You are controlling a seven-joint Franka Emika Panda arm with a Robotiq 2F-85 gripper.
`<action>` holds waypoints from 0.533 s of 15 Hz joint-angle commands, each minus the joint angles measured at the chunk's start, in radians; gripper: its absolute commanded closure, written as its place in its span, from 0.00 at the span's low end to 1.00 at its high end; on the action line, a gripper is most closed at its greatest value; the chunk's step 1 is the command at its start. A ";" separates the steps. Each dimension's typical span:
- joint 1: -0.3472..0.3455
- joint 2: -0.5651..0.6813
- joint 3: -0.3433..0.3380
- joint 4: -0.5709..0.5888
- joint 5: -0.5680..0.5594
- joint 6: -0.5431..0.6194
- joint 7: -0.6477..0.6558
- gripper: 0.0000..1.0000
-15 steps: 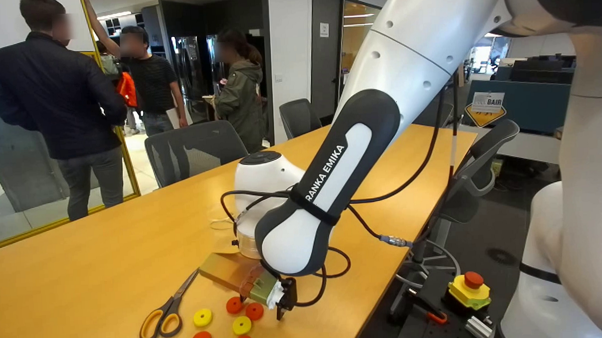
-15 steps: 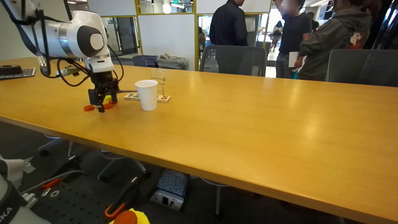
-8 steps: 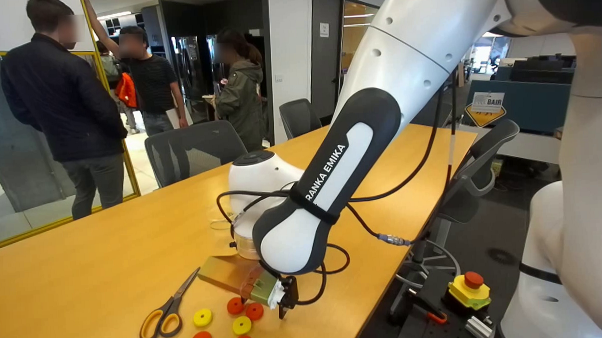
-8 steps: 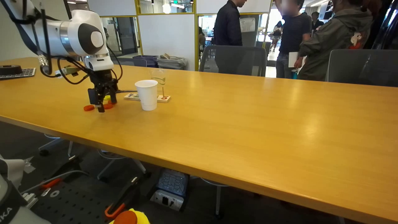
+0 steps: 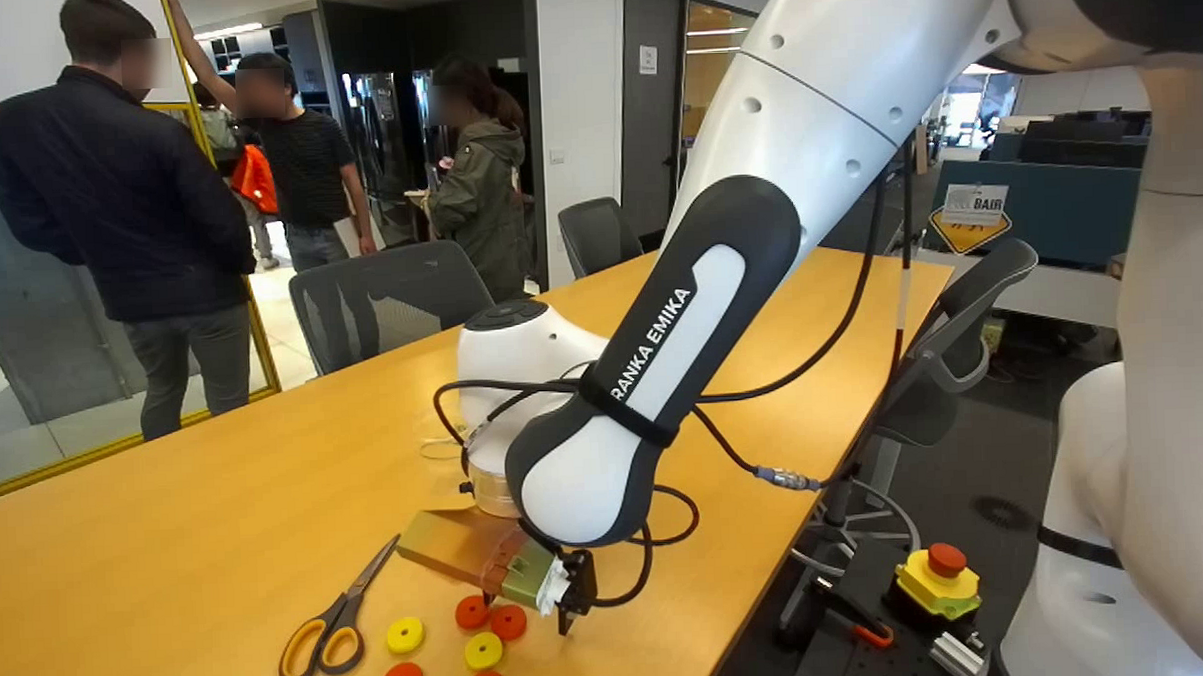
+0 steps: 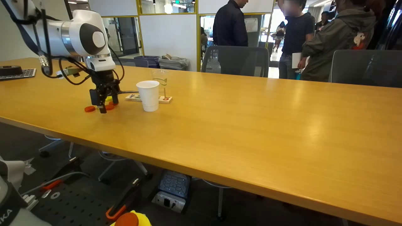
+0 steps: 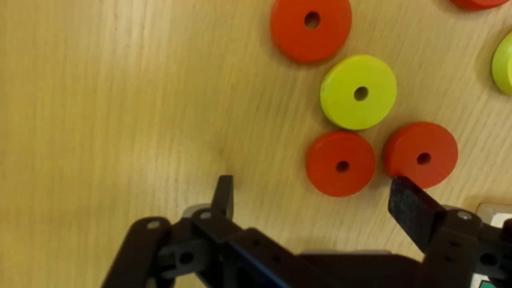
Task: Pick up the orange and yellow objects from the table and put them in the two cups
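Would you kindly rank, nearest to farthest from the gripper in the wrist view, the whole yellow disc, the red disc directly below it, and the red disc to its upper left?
1. Lower red disc: just ahead of the open gripper.
2. Yellow disc: beyond that one, slightly right.
3. Upper red disc: at the view's top edge.
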 commanded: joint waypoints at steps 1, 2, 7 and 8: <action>0.014 -0.014 -0.022 0.004 -0.045 -0.009 0.039 0.00; 0.014 -0.016 -0.026 0.003 -0.054 -0.008 0.046 0.00; 0.015 -0.008 -0.032 0.007 -0.080 -0.018 0.059 0.00; 0.015 -0.003 -0.031 0.010 -0.080 -0.023 0.055 0.00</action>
